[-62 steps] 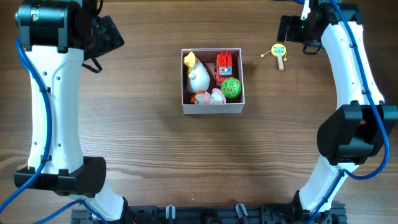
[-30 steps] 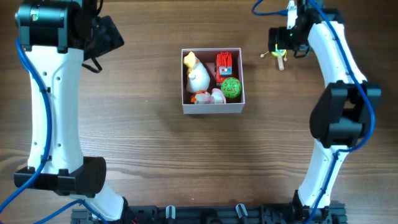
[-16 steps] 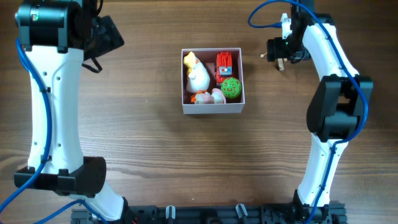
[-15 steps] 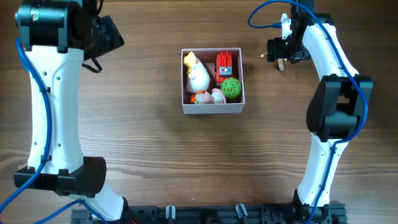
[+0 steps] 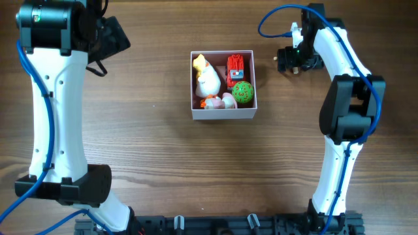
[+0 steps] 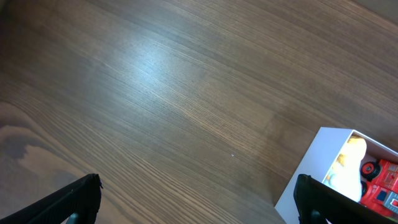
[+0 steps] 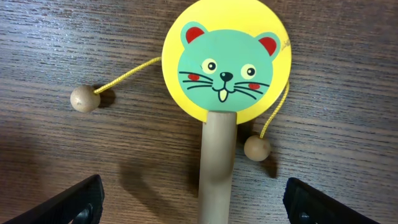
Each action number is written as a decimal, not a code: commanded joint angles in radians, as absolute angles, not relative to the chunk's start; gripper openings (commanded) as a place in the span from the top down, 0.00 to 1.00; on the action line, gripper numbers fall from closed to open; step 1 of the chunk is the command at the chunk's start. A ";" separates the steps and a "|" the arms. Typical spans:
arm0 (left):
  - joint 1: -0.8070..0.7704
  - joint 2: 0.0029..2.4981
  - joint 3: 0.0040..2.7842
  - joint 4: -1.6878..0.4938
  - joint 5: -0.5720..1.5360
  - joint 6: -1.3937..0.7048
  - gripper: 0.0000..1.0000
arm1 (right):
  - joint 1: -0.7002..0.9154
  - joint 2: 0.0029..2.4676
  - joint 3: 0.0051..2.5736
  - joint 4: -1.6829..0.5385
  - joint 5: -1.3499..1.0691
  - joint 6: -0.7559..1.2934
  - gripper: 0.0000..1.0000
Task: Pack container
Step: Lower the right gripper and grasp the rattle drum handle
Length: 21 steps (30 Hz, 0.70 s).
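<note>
Your right gripper [image 7: 199, 208] hangs wide open, fingers either side of the wooden handle of a cat-face rattle drum [image 7: 225, 71] lying flat on the table [image 7: 348, 124]; nothing gripped. Further left, the container [image 5: 224, 113] sits mid-table, holding a white duck [image 5: 208, 79], red vehicle [image 5: 235, 65] and green ball [image 5: 242, 92]. Beyond it, your left gripper [image 6: 199, 205] is spread fully above the table, empty.

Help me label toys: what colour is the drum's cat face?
The cat face is teal green, on a yellow disc; clearest in the right wrist view.
</note>
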<state>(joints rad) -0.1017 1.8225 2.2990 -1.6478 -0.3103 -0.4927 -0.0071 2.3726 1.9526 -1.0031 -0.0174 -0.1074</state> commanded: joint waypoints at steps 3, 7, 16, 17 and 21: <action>-0.099 1.833 2.304 -1.646 -0.331 -0.510 0.00 | -0.006 2.399 1.954 -0.994 0.003 -0.120 0.10; -0.099 1.833 2.304 -1.646 -0.331 -0.510 0.00 | -0.006 2.399 1.954 -0.988 0.002 -0.118 0.16; -0.099 1.833 2.304 -1.646 -0.331 -0.510 0.00 | -0.006 2.400 1.954 -0.986 0.000 -0.105 0.15; -0.099 1.833 2.304 -1.646 -0.331 -0.510 0.00 | -0.006 2.400 1.954 -0.988 0.000 -0.105 0.15; -0.099 1.833 2.304 -1.646 -0.331 -0.510 0.00 | -0.006 2.400 1.944 -0.985 0.000 -0.104 0.15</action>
